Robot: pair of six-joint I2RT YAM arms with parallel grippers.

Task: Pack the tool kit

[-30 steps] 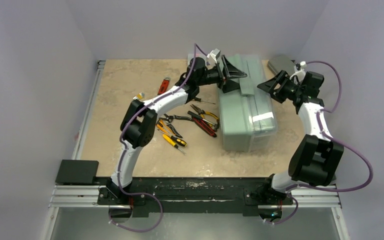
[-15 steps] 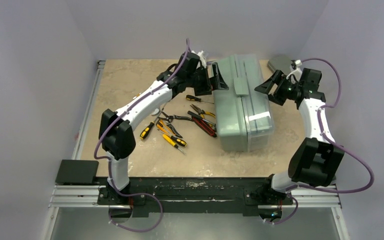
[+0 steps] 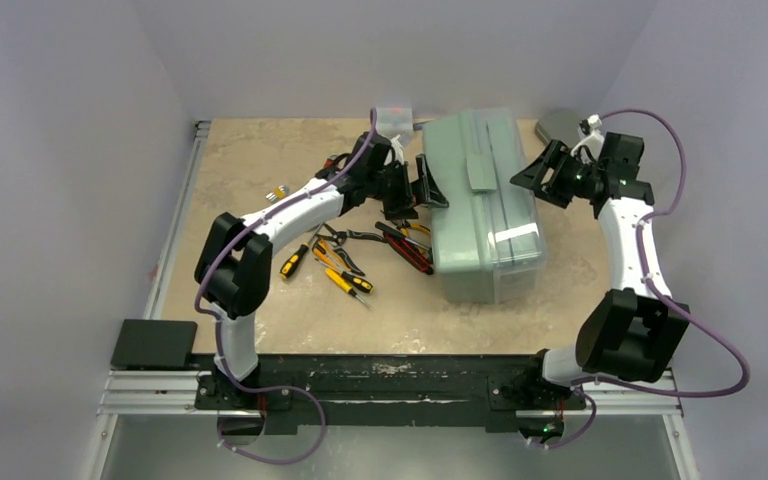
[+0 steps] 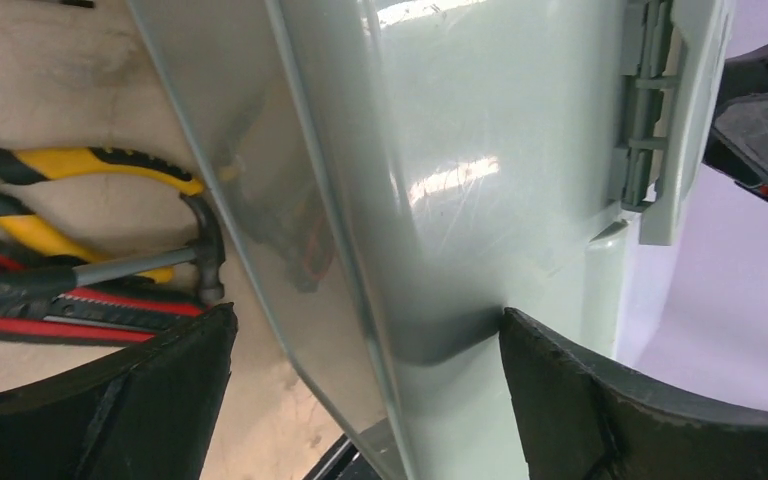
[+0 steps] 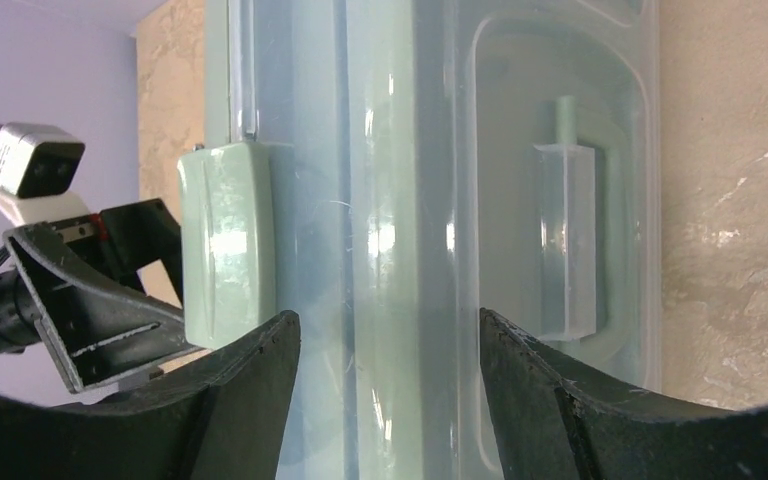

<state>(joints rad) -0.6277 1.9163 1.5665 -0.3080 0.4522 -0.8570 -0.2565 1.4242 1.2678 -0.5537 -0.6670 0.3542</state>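
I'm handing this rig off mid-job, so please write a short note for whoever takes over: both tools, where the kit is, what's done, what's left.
Left tool: open, at the left side of the toolbox about midway along its length, with the box edge between its fingers.
Right tool: open, beside the middle of the box's right side, holding nothing.
Toolbox: on the table, lid looks down.
Pliers, screwdrivers and a small hammer: loose on the table, left of the box.
Done: these are not packed; the box's contents are unclear.
Left: raise the lid, load them, close it.
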